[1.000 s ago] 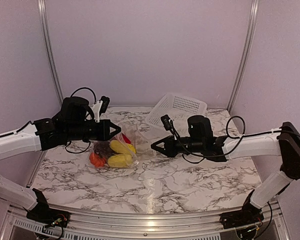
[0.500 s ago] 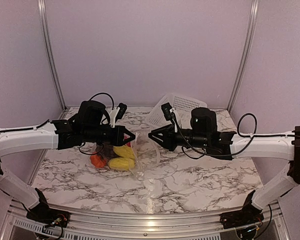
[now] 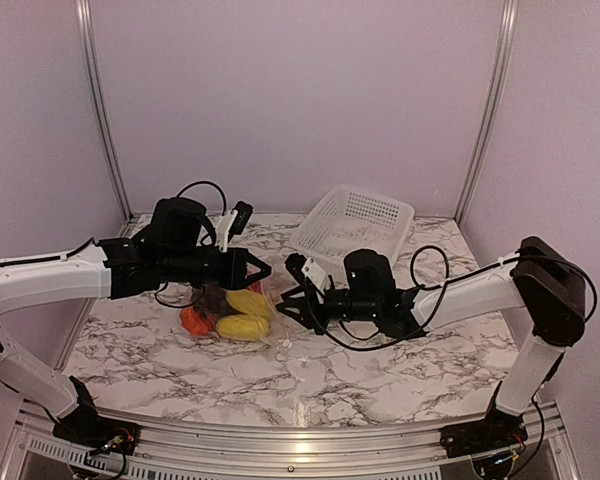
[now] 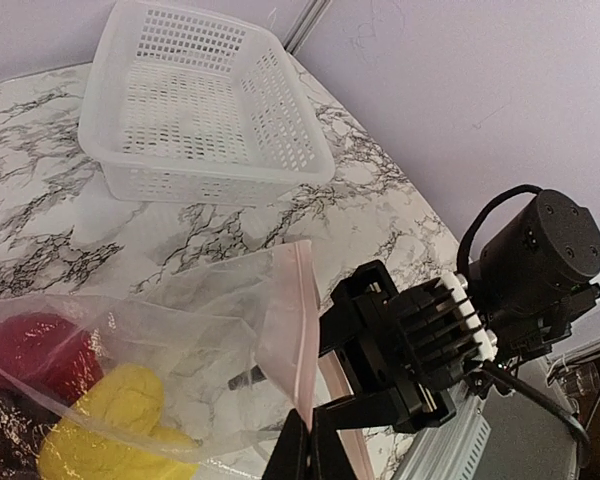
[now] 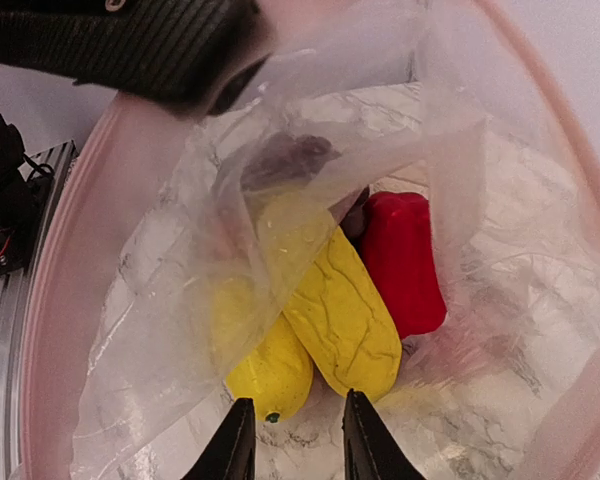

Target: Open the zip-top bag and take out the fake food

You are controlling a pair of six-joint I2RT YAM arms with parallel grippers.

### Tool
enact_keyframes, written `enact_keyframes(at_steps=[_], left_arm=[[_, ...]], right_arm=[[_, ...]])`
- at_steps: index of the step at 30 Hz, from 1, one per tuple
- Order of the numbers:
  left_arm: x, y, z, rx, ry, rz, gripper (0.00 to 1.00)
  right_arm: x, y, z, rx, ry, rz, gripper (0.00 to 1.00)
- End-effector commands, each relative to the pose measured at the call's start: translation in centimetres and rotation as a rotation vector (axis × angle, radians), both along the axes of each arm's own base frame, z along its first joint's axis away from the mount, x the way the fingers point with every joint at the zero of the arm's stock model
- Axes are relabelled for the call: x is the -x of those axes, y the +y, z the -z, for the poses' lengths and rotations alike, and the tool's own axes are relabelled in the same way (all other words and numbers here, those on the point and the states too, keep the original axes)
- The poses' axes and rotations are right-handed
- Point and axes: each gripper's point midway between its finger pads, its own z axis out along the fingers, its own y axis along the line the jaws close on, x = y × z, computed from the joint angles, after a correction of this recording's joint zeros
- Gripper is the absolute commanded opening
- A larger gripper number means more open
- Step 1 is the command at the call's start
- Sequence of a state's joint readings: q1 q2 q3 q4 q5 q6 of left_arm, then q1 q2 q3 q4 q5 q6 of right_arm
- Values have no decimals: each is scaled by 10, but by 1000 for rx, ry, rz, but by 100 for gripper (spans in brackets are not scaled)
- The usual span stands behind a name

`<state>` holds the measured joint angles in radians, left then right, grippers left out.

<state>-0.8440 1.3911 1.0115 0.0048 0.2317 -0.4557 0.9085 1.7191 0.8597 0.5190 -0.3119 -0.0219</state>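
The marble-patterned table [image 3: 380, 370] fills the lower half of the overhead view, with pale lavender walls rising behind it. The left arm [image 3: 50, 280] reaches in from the left edge and the right arm [image 3: 470, 290] bends in from the right edge, their tips almost meeting just left of centre. A white perforated basket [image 3: 355, 222] sits at the back, right of centre, flat on the table and turned at an angle; nothing can be seen inside it. The zip-top bag [image 3: 275, 300] lies left of centre, its bottom resting on the table and its mouth lifted up towards the two tips. The left gripper [image 3: 260, 270] is clamped together on the bag's pink zip strip, which in the left wrist view runs down to the fingertips at the bottom edge of the frame. The right gripper [image 3: 285, 288] faces it just to the right, its two fingers standing apart with nothing between them; in its own wrist view they sit at the lower centre, inside the bag's open mouth, with the pink rim curving around the frame. The fake food lies in the bag's lower end: two yellow fruits [image 5: 340, 310] side by side, a red piece [image 5: 400, 260] touching them on the right, a dark purple piece [image 5: 285, 155] above, and an orange piece [image 3: 193, 320] at the far left in the overhead view.
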Motion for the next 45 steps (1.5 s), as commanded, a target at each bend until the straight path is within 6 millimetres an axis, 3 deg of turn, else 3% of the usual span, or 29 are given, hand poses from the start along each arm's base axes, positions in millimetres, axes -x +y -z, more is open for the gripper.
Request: enact_keyframes(at_steps=[1, 17, 23, 34, 35, 40, 45], left_arm=[[2, 10, -2, 14, -2, -11, 0], [5, 15, 7, 43, 22, 15, 0], [7, 14, 9, 44, 26, 28, 0], [3, 11, 23, 28, 42, 21, 0], [2, 10, 26, 23, 47, 21, 0], [0, 10, 30, 14, 46, 14, 0], [-3, 12, 36, 0, 44, -4, 0]], right_arm=[[-4, 26, -11, -21, -213, -67, 30], [-27, 65, 36, 23, -265, -114, 48], [-33, 68, 55, 39, -256, -98, 61], [-45, 65, 88, 111, -239, -47, 65], [-50, 62, 94, 129, -239, -27, 78], [-56, 53, 95, 129, -236, 7, 78], [-59, 43, 96, 119, -226, 17, 66]])
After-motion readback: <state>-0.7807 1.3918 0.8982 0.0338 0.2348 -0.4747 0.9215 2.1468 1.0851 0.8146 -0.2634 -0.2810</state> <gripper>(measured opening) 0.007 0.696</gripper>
